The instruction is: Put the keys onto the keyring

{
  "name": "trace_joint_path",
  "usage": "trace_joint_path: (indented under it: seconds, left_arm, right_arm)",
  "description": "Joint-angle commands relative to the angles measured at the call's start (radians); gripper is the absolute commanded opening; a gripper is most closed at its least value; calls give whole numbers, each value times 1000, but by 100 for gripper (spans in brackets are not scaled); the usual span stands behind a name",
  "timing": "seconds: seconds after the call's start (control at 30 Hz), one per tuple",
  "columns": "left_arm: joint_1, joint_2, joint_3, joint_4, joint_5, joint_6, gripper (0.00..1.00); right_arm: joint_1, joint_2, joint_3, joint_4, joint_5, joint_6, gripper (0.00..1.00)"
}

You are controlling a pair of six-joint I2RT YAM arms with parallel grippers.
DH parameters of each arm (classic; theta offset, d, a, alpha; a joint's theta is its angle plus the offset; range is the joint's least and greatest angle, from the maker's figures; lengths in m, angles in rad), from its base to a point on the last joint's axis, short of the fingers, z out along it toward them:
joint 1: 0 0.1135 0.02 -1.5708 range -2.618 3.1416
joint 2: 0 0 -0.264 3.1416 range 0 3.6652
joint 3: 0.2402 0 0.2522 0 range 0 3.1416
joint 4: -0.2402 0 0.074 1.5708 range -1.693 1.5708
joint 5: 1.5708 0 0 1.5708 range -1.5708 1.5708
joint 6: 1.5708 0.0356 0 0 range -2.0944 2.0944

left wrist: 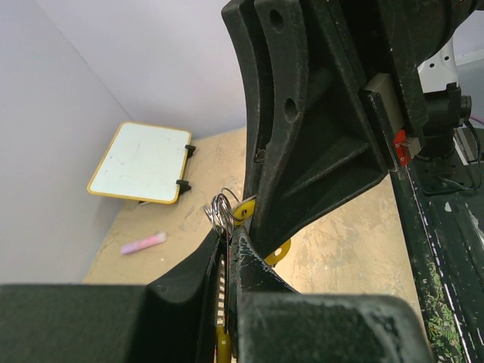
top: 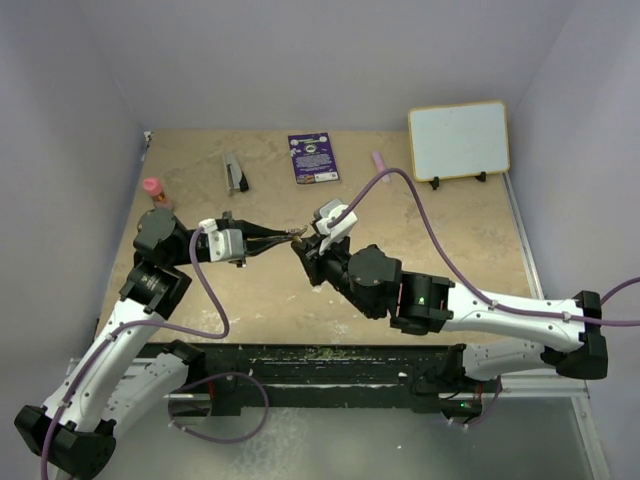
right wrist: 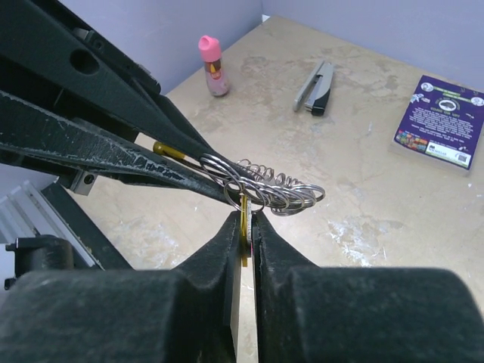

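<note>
silvery ring [right wrist: 272, 189], yellow key [right wrist: 244, 221], pink-capped bottle [right wrist: 214, 66], purple card [right wrist: 441, 121], grey-black tool [right wrist: 316, 87], white board [top: 458, 140] with orange rim, mottled tan table [top: 480, 220], lilac walls [top: 300, 60].

Table [top: 470, 240]: tan mottled top with pale scuffs near the middle. Left edge: small pink-capped bottle [top: 153, 189], upright. Toward the back: grey-and-black stapler-like tool [top: 236, 172], purple printed card [top: 313, 158] lying flat, short pink stick [top: 379, 159]. Back right corner: yellow-rimmed whiteboard [top: 458, 140] propped on black feet. All well apart.

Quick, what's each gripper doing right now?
Left gripper: closed, pinching the keyring.
Right gripper: closed on a yellow-headed key.
</note>
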Motion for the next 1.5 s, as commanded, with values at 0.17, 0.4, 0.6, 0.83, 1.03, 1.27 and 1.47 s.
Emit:
trace_joint_path:
  seconds: [0.17, 0.4, 0.6, 0.83, 1.03, 1.27, 1.47]
  left_arm:
    - [-3, -16, 17, 59, 4, -17, 4]
    - [-3, -13, 11, 53, 8, 44, 4]
    - [-3, -12, 7, 42, 15, 120, 4]
    - [-4, -21, -4, 47, 49, 162, 4]
    - [-4, -39, -21, 146, 91, 76, 4]
    - [-4, -49, -1, 147, 100, 24, 4]
    - [-3, -57, -2, 167, 109, -22, 4]
  right_arm:
    - [6, -13, 44, 21, 30, 1, 2]
    - [6, -31, 48, -10, -57, 23, 0]
    - [6, -62, 51, -87, -181, 75, 0]
    - [6, -86, 94, -203, -267, 115, 0]
    - [4, -31, 144, -258, -258, 159, 0]
    - [2, -33, 132, -265, -206, 192, 0]
    - [-1, -40, 136, -287, -183, 211, 0]
